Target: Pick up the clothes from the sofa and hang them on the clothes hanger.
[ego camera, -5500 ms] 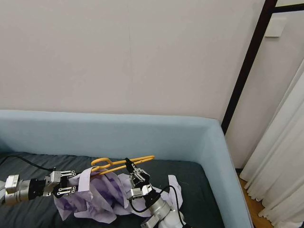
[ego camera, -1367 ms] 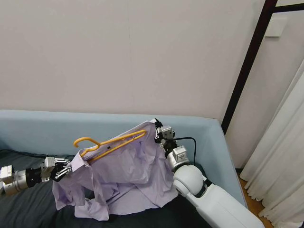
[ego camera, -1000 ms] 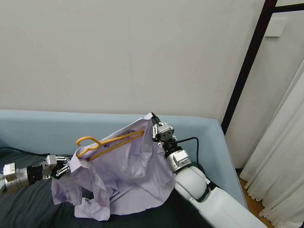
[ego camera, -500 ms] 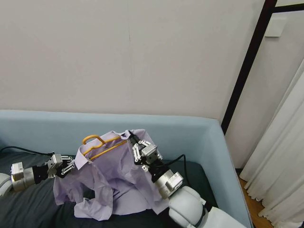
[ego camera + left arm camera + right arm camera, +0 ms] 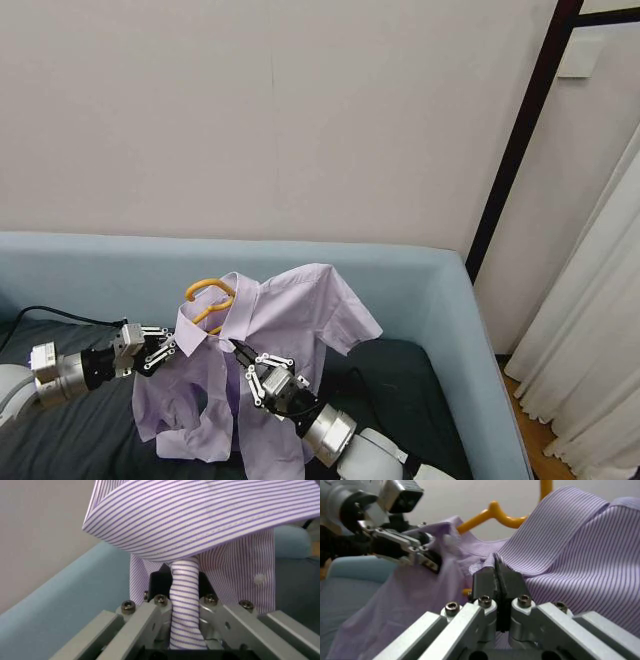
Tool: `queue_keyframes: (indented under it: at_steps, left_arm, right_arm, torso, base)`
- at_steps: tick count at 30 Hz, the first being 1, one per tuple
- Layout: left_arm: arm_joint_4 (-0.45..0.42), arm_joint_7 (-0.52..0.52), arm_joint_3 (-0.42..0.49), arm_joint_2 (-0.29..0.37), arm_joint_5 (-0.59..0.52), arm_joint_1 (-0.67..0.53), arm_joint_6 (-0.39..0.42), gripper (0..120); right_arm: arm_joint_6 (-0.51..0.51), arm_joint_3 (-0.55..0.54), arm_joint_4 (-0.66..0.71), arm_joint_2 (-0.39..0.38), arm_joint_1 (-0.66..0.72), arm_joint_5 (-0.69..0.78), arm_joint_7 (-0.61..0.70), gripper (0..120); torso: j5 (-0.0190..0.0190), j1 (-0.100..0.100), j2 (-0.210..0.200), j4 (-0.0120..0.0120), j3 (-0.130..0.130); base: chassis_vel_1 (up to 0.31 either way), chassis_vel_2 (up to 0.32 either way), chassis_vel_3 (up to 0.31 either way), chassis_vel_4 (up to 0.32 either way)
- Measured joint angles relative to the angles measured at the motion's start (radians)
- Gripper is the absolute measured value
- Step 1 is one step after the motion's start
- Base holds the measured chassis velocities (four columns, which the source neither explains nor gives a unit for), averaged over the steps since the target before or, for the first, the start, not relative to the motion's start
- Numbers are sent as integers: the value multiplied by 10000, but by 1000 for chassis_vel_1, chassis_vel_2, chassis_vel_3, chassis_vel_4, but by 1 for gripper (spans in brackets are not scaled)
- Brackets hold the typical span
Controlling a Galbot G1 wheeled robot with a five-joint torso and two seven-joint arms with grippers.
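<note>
Compared with before, the right gripper [image 5: 245, 362] is higher, and the striped shirt [image 5: 310, 310] now drapes over the yellow hanger [image 5: 205, 292] above the blue sofa [image 5: 420, 290]. This gripper pinches the shirt's front edge, and the left gripper [image 5: 167, 349] pinches a fold near the collar.

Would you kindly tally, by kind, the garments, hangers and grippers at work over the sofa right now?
Shirts: 1, the striped shirt
Hangers: 1, the yellow hanger
Grippers: 2, the left gripper and the right gripper, each shut on the striped shirt
Total: 4
</note>
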Motion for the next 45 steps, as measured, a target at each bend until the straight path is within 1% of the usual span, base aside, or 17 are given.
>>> queue_keyframes:
  at_steps: [4,8,12,15,17,18,21,23,28,29,31,33,36,38,40,43,45]
  left_arm:
    - [87,501,-24,90,206,-23,-34,1]
    - [278,637,-25,205,330,-112,-82,1]
    - [574,577,4,392,163,-296,-130,1]
    - [702,548,7,477,63,-364,-153,1]
    - [892,586,23,564,-24,-466,-168,1]
    - [892,586,23,564,-24,-466,-168,1]
    - [1064,663,105,620,-99,-641,-195,1]
    - [1083,675,119,627,-115,-675,-195,1]
    - [1057,845,156,589,-126,-707,-194,1]
    - [1039,869,158,570,-115,-693,-193,1]
    - [984,906,159,469,-51,-624,-192,1]
    - [982,905,159,439,-34,-618,-192,1]
    - [983,883,155,410,-27,-621,-195,1]
    - [936,877,122,387,-27,-602,-196,1]
    - [884,881,96,351,-27,-560,-195,1]
    - [860,884,77,288,-12,-519,-199,1]
    - [908,886,76,249,36,-537,-221,1]
  right_arm:
    - [45,386,215,-63,-1,140,108,0]
    - [309,538,589,-222,2,492,-95,8]
    - [1394,409,832,-652,-128,693,-1025,25]
    - [1870,318,933,-889,-210,712,-1461,32]
    - [2336,212,1094,-1213,-253,737,-1958,41]
    - [2336,212,1094,-1213,-253,737,-1958,41]
    - [2373,304,1447,-1536,-168,1053,-2059,57]
    - [2291,403,1521,-1581,-115,1174,-2049,60]
    - [1170,765,1663,-1443,149,1316,-983,81]
    - [1086,765,1663,-1408,157,1324,-884,81]
    - [852,711,1665,-1264,127,1336,-609,93]
    - [830,618,1675,-1275,73,1261,-646,97]
    - [346,302,1785,-1375,-20,1066,-355,100]
    - [-1406,-262,2151,-1433,-96,1234,1264,100]
    - [-2604,-609,2488,-1403,-135,1981,2434,100]
    - [-3135,-729,2793,-1348,-206,2795,2839,100]
    - [-2815,-775,2948,-1349,-212,3358,2658,100]
  torso:
    - [-1,0,0,0,0]
    - [0,0,0,1,0]
    - [-1,0,0,1,0]
    - [0,0,0,0,0]
    - [0,0,0,0,0]
    - [0,0,0,0,0]
    - [-1,0,0,1,0]
    - [0,0,0,1,0]
    - [0,0,0,0,1]
    - [0,0,0,1,1]
    - [-2,0,0,4,1]
    - [-2,0,0,3,1]
    - [-1,0,0,1,0]
    - [-2,0,0,1,1]
    - [0,0,0,-1,1]
    - [-2,0,0,0,0]
    - [-1,0,0,2,1]
  base:
    - [0,0,0,0]
    - [0,0,0,0]
    - [0,0,0,0]
    - [0,0,0,0]
    - [0,0,0,0]
    - [0,0,0,0]
    - [0,0,0,0]
    - [0,0,0,0]
    - [0,0,0,0]
    - [0,0,0,0]
    - [0,0,0,0]
    - [0,0,0,0]
    - [0,0,0,0]
    - [0,0,0,0]
    - [0,0,0,0]
    - [0,0,0,0]
    - [0,0,0,0]
